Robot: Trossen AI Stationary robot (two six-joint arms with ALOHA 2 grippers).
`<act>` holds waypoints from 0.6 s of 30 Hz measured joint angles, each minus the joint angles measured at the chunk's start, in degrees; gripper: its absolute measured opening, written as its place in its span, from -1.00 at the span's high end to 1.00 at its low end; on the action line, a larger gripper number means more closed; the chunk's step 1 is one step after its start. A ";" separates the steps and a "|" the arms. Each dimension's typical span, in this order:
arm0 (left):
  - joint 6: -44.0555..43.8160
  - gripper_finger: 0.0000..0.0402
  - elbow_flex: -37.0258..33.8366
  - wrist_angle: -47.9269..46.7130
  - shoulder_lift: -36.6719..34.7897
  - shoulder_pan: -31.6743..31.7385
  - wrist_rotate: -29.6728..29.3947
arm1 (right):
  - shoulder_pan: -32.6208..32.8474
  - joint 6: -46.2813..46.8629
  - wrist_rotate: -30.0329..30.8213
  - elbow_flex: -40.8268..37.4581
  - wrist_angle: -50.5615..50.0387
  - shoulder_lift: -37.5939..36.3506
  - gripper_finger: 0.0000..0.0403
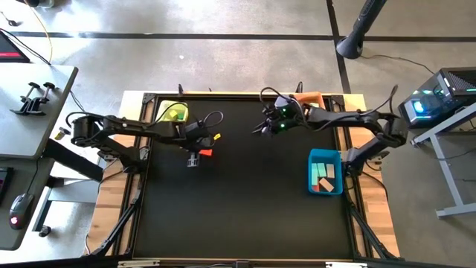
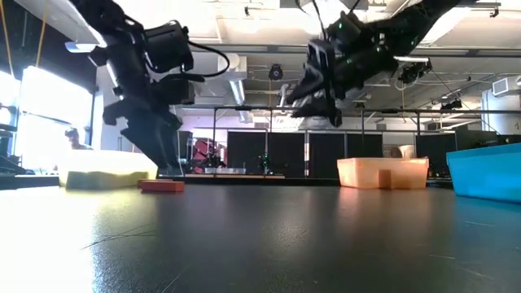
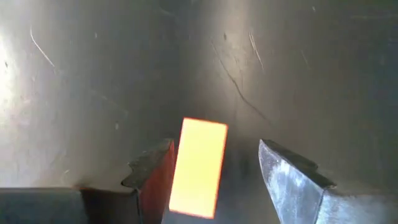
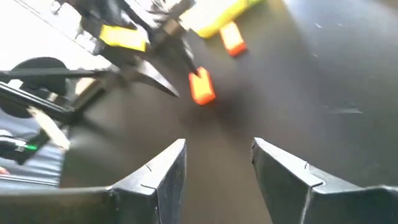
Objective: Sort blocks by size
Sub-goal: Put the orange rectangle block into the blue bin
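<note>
A red-orange bar block (image 3: 199, 168) lies flat on the black table (image 1: 245, 216), left of centre (image 1: 205, 152). My left gripper (image 3: 214, 149) points steeply down over it, open, with one finger on each long side (image 1: 195, 156). A second small orange block (image 1: 216, 137) lies just beyond it toward the far edge. My right gripper (image 4: 217, 152) hangs open and empty above the table's far middle (image 1: 259, 130), well clear of the surface (image 2: 313, 98). My left gripper straddles the bar from above, its fingers along the bar's two long sides. One finger (image 3: 155, 177) stands right against one long side (image 3: 177, 171); whether it touches I cannot tell. The other finger (image 3: 289, 180) is plainly apart from the bar.
A yellow bin (image 1: 172, 113) stands at the far left. An orange bin (image 1: 309, 97) is at the far right. A blue bin (image 1: 312, 170) at the right holds several blocks. The table's near half is bare black surface.
</note>
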 joint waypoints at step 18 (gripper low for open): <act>-8.53 -0.08 -9.91 16.31 0.40 -2.23 -0.83 | 9.03 11.14 15.86 14.04 -2.60 -3.63 0.11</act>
